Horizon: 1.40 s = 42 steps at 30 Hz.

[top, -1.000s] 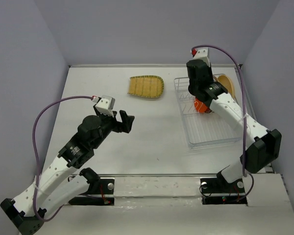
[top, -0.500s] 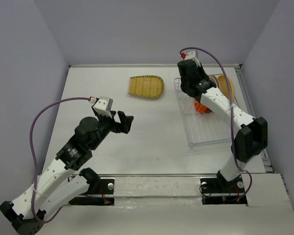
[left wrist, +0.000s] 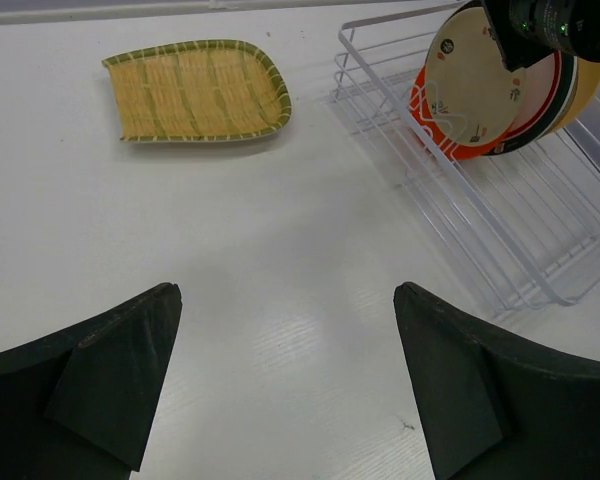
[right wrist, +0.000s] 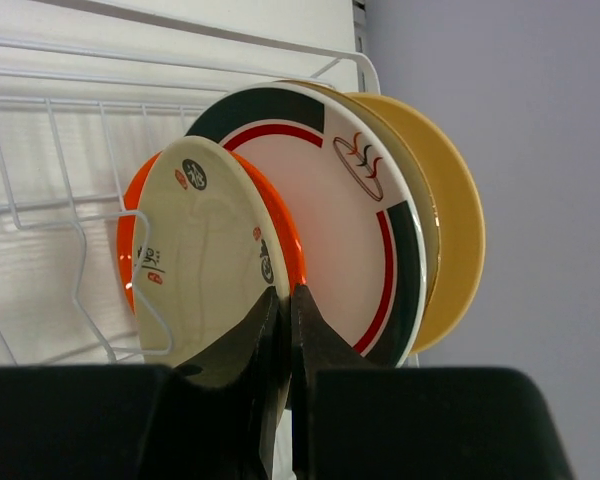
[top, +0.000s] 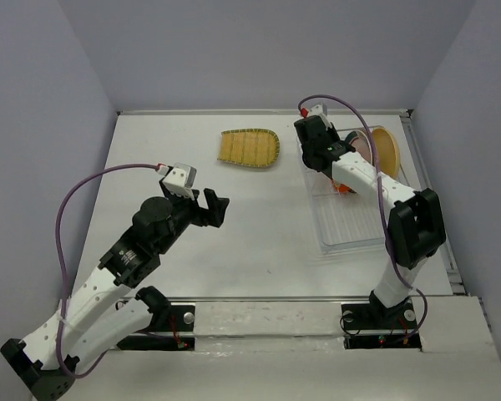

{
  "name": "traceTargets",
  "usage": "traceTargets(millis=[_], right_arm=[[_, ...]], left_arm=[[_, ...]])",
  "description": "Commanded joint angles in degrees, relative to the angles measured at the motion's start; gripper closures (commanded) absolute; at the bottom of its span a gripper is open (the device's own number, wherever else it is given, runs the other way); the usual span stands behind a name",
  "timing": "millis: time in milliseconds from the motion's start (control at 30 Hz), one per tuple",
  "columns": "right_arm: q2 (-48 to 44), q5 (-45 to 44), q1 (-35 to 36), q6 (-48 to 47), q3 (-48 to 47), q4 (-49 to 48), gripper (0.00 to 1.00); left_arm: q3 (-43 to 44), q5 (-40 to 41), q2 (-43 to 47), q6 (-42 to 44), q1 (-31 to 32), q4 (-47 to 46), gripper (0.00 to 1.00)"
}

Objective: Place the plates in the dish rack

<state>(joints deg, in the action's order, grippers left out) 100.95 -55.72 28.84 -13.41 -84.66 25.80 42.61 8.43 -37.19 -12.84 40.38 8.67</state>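
Desk (top: 267, 242): white, carries everything listed. Dish rack (top: 355, 230): wire, at the right of the desk, its far end filled with plates on edge, near slots bare. Ribbed yellow-green oblong plate (top: 249, 149): flat on the desk, well apart from the rack to its left, unmoved over the last second; by appearance the one item left to load. Tan plate (right wrist: 450, 230): rearmost in the rack. White plate with teal-red rim (right wrist: 340, 230): just in front of it; whether another thin rim sits between them cannot be told. Orange plate (right wrist: 128, 245): next forward. Beige patterned plate (right wrist: 205, 260): foremost, leaning on the orange one. Right pincer (right wrist: 286, 310): pressed together, holding nothing; within the second it has come down over the rack's far-left part, so the latest plate reads as delivered. Left pincer (left wrist: 285, 300): spread, empty, hovering mid-desk, barely shifted.
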Motion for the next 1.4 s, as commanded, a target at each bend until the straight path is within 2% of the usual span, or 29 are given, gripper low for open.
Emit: traceTargets(millis=[0,33,167,233,333,433,467,533,600,667,800,900,1133,1367], right_arm=[[-0.84,1.14,-0.28,3.04,-1.55,-0.75,0.88],[-1.53,1.41,-0.28,3.21,-1.99,-0.75,0.84],[-5.49,5.43,-0.28,7.06,-1.83,0.03,0.45],[-9.08,8.85,-0.28,10.14,-0.60,1.00,0.38],[-13.65,15.70,-0.28,15.31,2.83,1.44,0.38],[-20.86,23.61,-0.28,19.46,7.74,0.22,0.38],[-25.14,30.95,-0.28,21.47,9.85,-3.35,0.38],[-29.47,38.55,0.25,25.07,17.38,-8.37,0.38],[-34.47,47.06,0.25,27.71,21.45,-14.51,0.38],[-36.43,51.91,0.77,30.88,24.79,-17.00,0.37],[-40.03,55.28,1.39,33.88,28.14,-17.80,0.36],[-43.02,59.41,2.01,35.38,31.82,-20.17,0.35],[-43.73,60.47,2.54,34.68,32.19,-19.39,0.35],[-44.79,61.61,2.54,33.80,31.84,-17.81,0.35]], left_arm=[[0.10,2.12,-1.39,1.59,-1.09,-1.02,0.01],[0.19,2.30,-2.44,1.50,-1.53,-1.02,0.01],[1.24,0.37,-6.74,0.45,-3.72,-1.37,0.01],[2.38,-1.82,-8.06,-1.38,-4.08,-1.54,0.01],[4.32,-3.67,-10.61,-3.67,-4.78,-3.83,0.01],[5.03,-7.54,-14.04,-8.76,-8.29,-7.07,0.01],[3.46,-8.16,-14.66,-12.87,-8.82,-11.52,0.02],[1.61,-7.73,-17.46,-17.46,-8.91,-16.38,0.02],[-0.59,-6.50,-22.37,-23.77,-9.18,-23.65,0.03],[-1.47,-5.19,-26.07,-27.74,-9.53,-27.89,0.05],[-1.92,-0.35,-35.30,-35.13,-11.46,-37.21,0.10],[1.23,-0.07,-45.91,-39.18,-13.92,-40.03,0.12],[12.22,2.38,-64.11,-43.05,-15.51,-41.10,0.12],[20.48,1.86,-76.00,-45.87,-17.26,-43.21,0.12]])
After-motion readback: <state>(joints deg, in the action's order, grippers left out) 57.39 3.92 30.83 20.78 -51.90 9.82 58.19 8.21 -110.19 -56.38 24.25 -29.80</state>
